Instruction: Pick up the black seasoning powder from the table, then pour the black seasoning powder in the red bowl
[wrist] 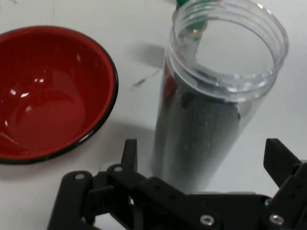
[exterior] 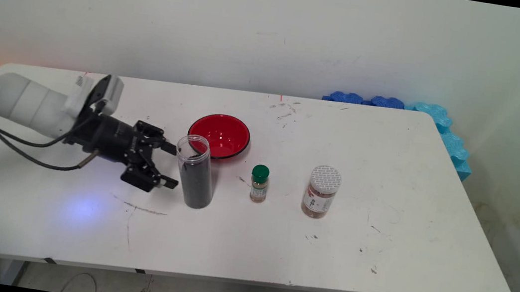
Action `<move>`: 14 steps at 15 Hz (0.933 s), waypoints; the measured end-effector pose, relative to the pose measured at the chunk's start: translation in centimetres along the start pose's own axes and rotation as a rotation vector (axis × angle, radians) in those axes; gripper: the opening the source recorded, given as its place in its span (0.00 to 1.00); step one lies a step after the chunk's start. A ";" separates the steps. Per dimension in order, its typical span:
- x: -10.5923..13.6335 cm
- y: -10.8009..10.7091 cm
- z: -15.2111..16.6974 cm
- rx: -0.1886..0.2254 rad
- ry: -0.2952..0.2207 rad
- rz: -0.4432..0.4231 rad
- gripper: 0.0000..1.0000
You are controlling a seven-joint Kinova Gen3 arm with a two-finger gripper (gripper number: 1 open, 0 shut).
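A tall clear open jar (exterior: 196,173) filled with dark grains stands upright on the white table (exterior: 428,238). My gripper (exterior: 171,166) lies level just to its left, open, with its fingers pointing toward the jar and not closed on it. In the hand view the jar (wrist: 211,110) rises between my fingertips (wrist: 129,153), its open mouth at the top. A red bowl (exterior: 220,136) with a black rim sits just behind the jar and looks empty; in the hand view the bowl (wrist: 43,91) fills the left.
A small spice bottle with a green cap (exterior: 259,183) stands right of the jar. Further right is a jar of brown powder with a white lid (exterior: 321,191). Blue foam pieces (exterior: 443,127) line the table's far right corner.
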 end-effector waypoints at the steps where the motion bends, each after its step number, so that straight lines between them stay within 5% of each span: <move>1: 0.2 -0.2 0.5 -0.005 0.006 -0.003 1.00; 11: 1.0 -0.8 2.8 -0.068 0.030 -0.012 1.00; 12: 1.0 -0.9 2.8 -0.068 0.031 -0.013 0.00; 14: 1.0 -1.1 2.9 -0.067 0.032 -0.016 0.00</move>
